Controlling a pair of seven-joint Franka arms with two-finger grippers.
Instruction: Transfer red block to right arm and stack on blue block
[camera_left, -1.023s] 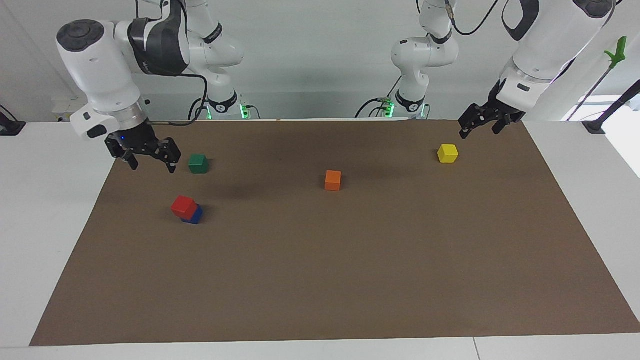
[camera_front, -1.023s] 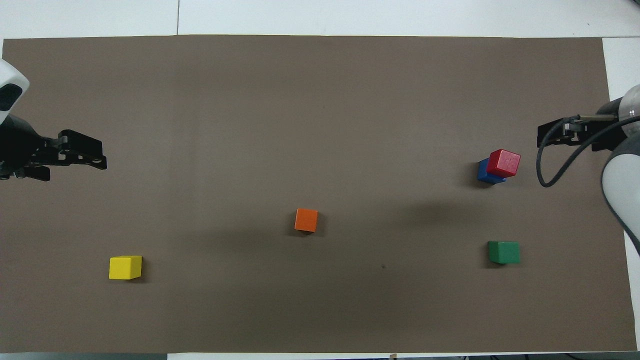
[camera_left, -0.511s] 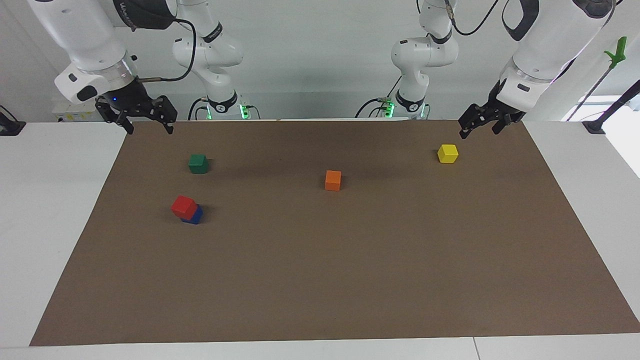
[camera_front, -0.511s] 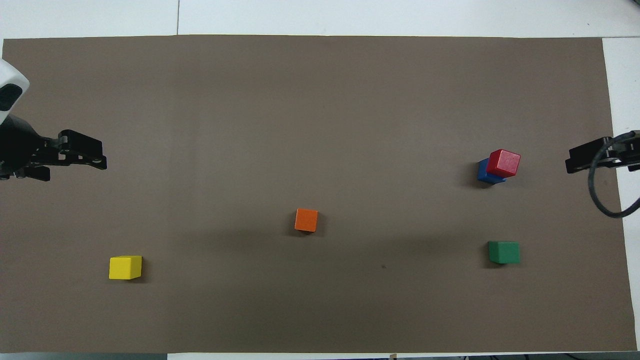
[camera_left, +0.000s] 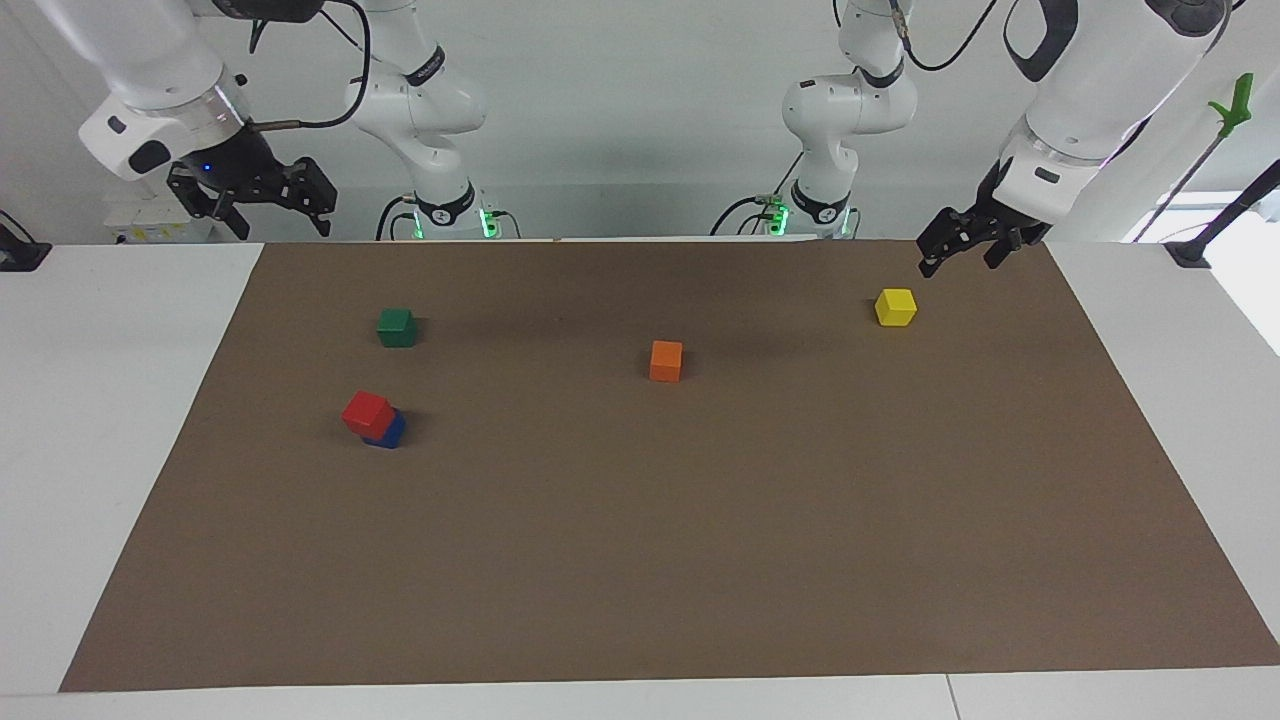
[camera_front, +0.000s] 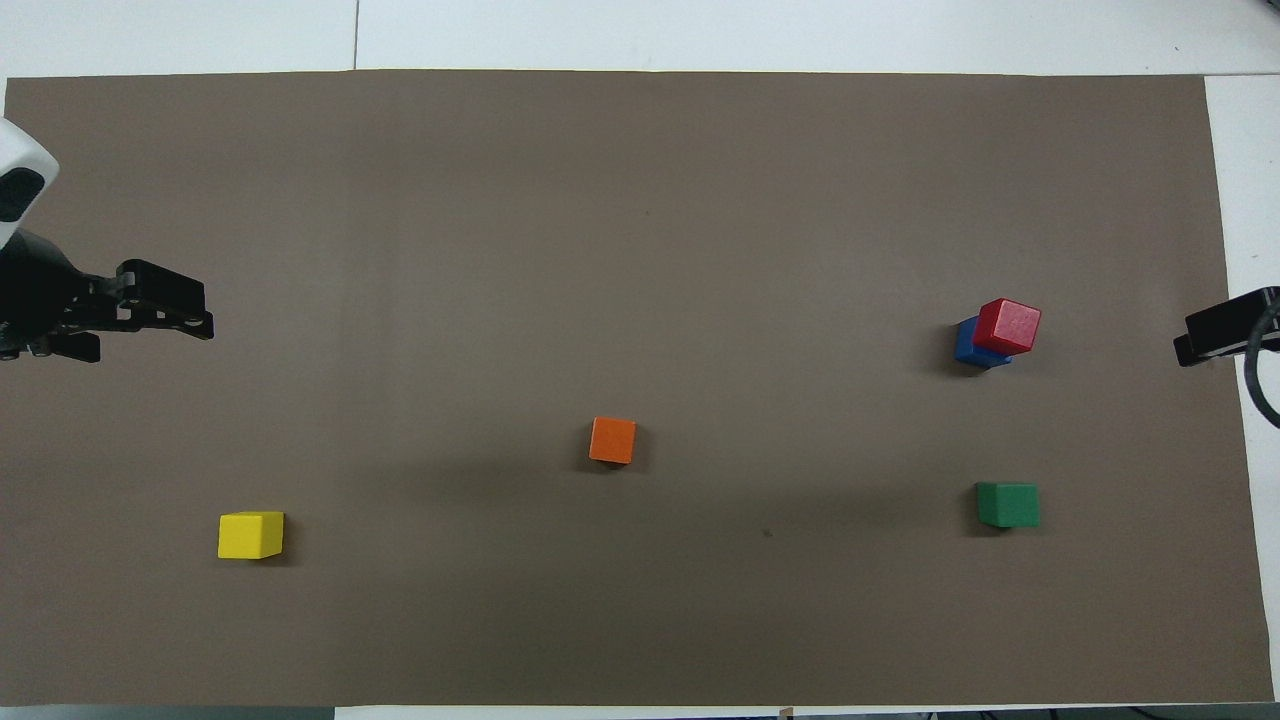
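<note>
Two arms up and clear w/ the stack already built, so I read the job as done bar parking. Big brown paper mat (camera_left: 640, 560) covers the table. My right arm's black two-finger gripper (camera_left: 268, 205), upper left of the facing frame, hangs over the table edge w/ fingers spread wide, holding nothing: still moving up and away from the stack so it can't knock it. Left gripper (camera_left: 965, 250), upper right of that frame, waits above the mat corner near the small yellow cube (camera_left: 896, 307); its fingers are wide open. Small glossy red cube (camera_left: 367, 412) sits on the dark blue cube (camera_left: 390, 432), left of centre, offset & twisted, overhanging a bit. Orange cube (camera_left: 666, 360) mid-frame, green cube (camera_left: 396, 327) above the stack, both apart from it.
</note>
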